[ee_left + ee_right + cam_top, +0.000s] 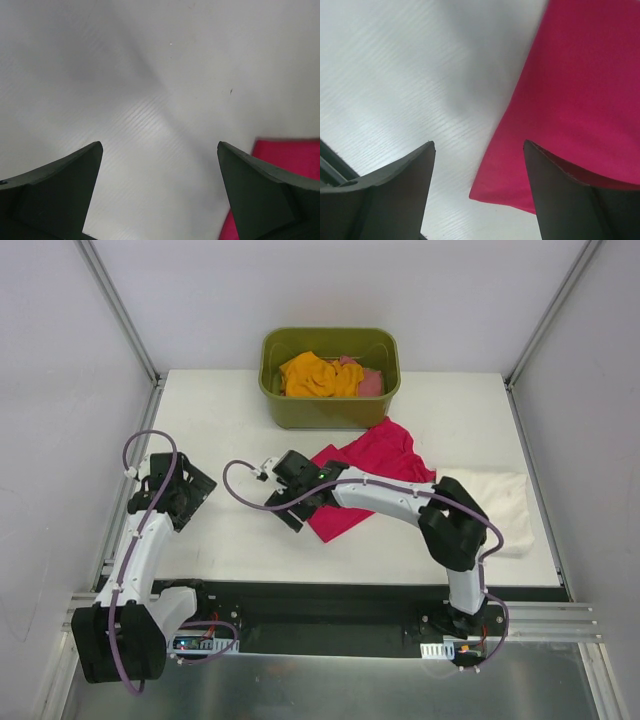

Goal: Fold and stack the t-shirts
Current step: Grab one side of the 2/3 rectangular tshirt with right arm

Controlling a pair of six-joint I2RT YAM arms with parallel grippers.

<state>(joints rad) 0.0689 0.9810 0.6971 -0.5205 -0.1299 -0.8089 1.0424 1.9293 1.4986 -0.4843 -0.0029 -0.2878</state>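
The crimson-pink t-shirt (375, 465) lies partly folded in the middle of the table. My right gripper (285, 508) hovers open over its near-left corner; in the right wrist view the shirt (570, 90) fills the right side and its corner lies between the open fingers (478, 143), not gripped. My left gripper (203, 488) is open and empty over bare table to the left; its wrist view (159, 146) shows only an edge of the crimson shirt (292, 155). The cream-white t-shirt (500, 500) lies flat at the right. The orange t-shirt (318, 375) and salmon-pink t-shirt (370, 383) lie crumpled in the tub.
The olive-green tub (330, 412) stands at the back centre of the white table (220, 430). Metal frame posts and white walls close in the left, right and back sides. The right arm's links stretch across the table's near-middle.
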